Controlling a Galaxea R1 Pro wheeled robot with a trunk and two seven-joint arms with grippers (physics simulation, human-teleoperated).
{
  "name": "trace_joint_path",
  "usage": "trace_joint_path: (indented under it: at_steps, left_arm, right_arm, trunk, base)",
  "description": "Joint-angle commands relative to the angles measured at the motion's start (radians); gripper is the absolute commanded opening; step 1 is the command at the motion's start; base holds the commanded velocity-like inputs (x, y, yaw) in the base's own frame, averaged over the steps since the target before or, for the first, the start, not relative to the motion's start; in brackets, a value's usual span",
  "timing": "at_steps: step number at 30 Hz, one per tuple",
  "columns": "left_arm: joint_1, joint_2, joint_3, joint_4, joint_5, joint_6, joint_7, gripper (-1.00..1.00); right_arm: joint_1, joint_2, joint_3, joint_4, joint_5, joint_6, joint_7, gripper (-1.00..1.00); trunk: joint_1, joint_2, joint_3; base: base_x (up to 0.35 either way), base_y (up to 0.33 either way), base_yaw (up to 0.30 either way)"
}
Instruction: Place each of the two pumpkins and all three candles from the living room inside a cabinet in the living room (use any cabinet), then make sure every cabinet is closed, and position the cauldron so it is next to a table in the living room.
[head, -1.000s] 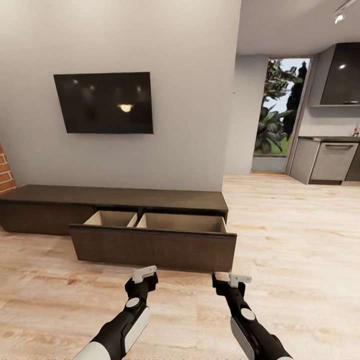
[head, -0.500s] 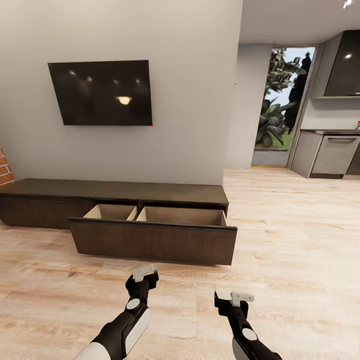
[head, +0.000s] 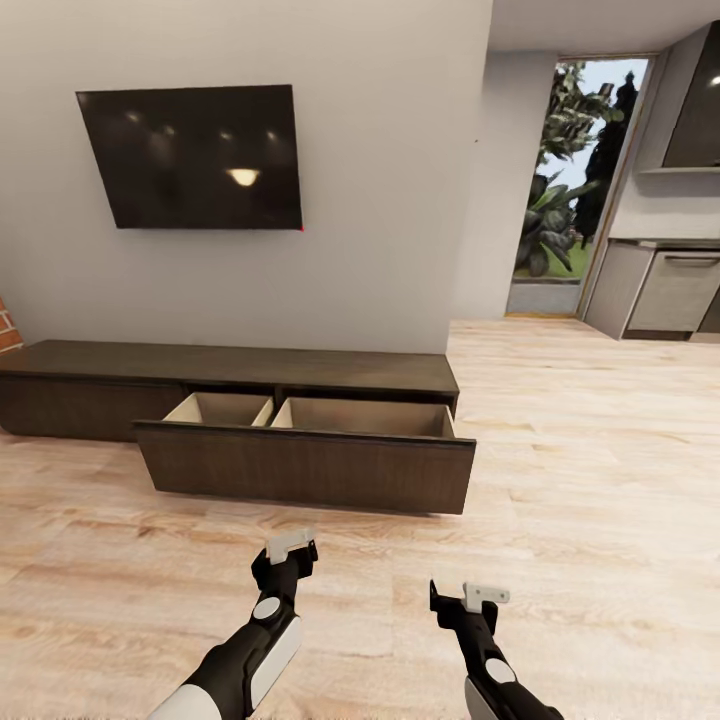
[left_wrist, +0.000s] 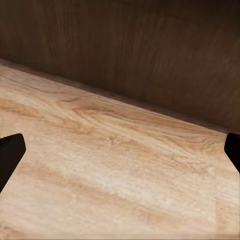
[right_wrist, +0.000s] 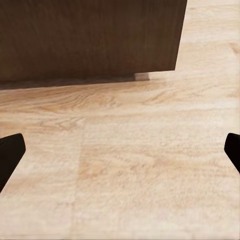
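Observation:
The cabinet (head: 230, 365) is a long, low dark brown unit against the grey wall. Its wide drawer (head: 305, 465) is pulled out, and the two pale compartments show nothing inside from this angle. My left gripper (head: 287, 556) hangs open over the floor just in front of the drawer front (left_wrist: 125, 50). My right gripper (head: 462, 600) is also open, a little further back, near the drawer's right corner (right_wrist: 170, 60). Nothing is between either pair of fingers. The pumpkins, candles, cauldron and table are out of view.
A black TV (head: 190, 155) hangs on the wall above the cabinet. Light wooden floor (head: 600, 480) stretches to the right toward a glass door (head: 570, 200) and grey kitchen units (head: 680, 290). A brick edge (head: 6, 330) is at the far left.
The whole picture has shifted, so the camera has moved. My right gripper has dropped lower and back toward me. The left gripper and the open drawer are unchanged.

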Motion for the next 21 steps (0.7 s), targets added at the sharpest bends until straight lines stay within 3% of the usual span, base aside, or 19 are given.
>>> trace_joint_path:
  at_steps: [1, 9, 21]
  left_arm:
    - [-0.001, 0.001, -0.008, 0.000, 0.011, -0.006, 0.007, 1.00]
    - [-0.001, 0.000, -0.009, 0.001, 0.017, -0.049, 0.005, 1.00]
    - [-0.001, 0.000, -0.010, 0.002, 0.018, -0.044, 0.004, 1.00]
  right_arm:
    - [-0.001, -0.001, 0.009, 0.001, -0.009, -0.004, -0.006, 1.00]
    - [-0.001, -0.002, 0.009, 0.002, -0.012, -0.005, -0.005, 1.00]
    - [-0.001, -0.002, 0.009, 0.003, -0.013, -0.005, -0.005, 1.00]
  trunk:
    - [0.000, 0.000, -0.001]
    - [0.000, 0.000, -0.001]
    - [0.000, 0.000, -0.001]
  base:
    - [0.000, 0.000, 0.000]
    - [0.051, 0.000, 0.000]
    - [0.320, 0.000, 0.000]
